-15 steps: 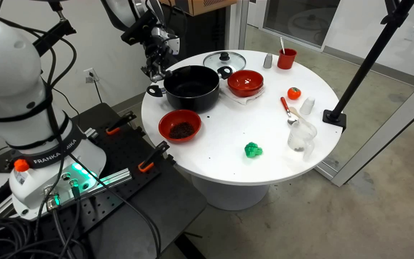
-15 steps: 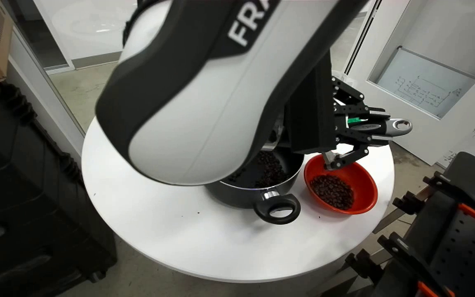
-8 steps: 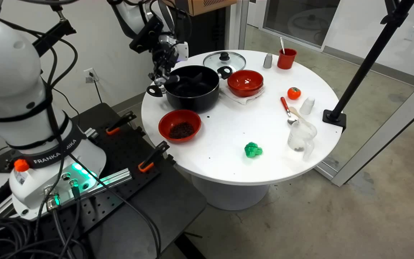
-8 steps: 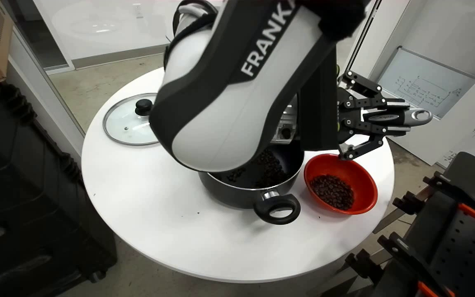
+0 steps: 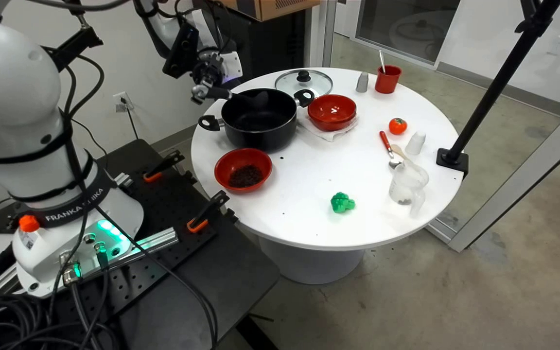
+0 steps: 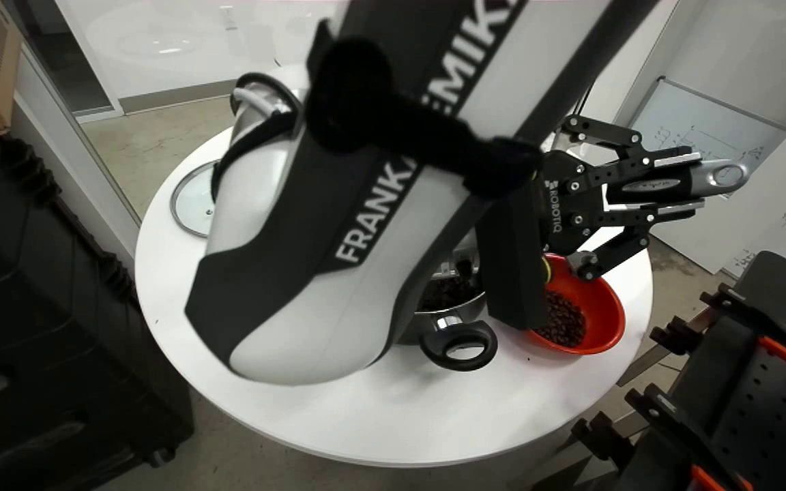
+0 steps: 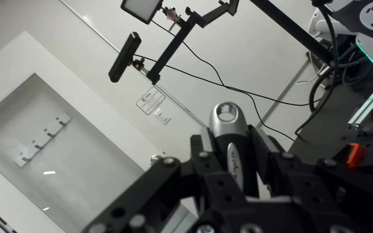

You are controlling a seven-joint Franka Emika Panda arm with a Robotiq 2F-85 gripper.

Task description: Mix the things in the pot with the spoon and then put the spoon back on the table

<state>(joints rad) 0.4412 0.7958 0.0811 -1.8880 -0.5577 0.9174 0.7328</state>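
Spoon [image 5: 255, 100] is clasped in my gripper [image 6: 676, 183]; the fingers [image 6: 676, 157] stand narrow, one on each side of the spoon's black handle [image 7: 229, 144], and the handle's silvery, holed end sticks out past their tips; the pot [image 5: 263, 140] stands on the round white table [image 5: 304, 194]; I have the gripper hanging off one side of the pot, outside its rim, with the spoon's dark head showing against the pot's opening in an exterior view; dark beans [image 6: 444, 294] lie inside the pot, and whether the spoon touches them I cannot tell; my own arm [image 6: 311, 293] covers most of the pot in an exterior view; just beside the pot I see a red bowl [image 5: 241, 156] holding its own heap of beans [image 5: 245, 176]; near the pot on another side, stacked red bowls [image 5: 332, 109] sit on a white cloth [image 5: 325, 132]; also near the pot, the glass lid [image 5: 304, 85] lies flat with its knob up; well apart from the pot, I make out a red cup [image 5: 388, 81] with a utensil [image 5: 381, 59] tilted in it, a grey tapered piece [image 5: 362, 82] just beside the cup, a tomato [image 5: 397, 126], a red-handled spoon [image 5: 385, 139], a clear measuring cup [image 5: 408, 184] and a bright green piece [image 5: 341, 202].
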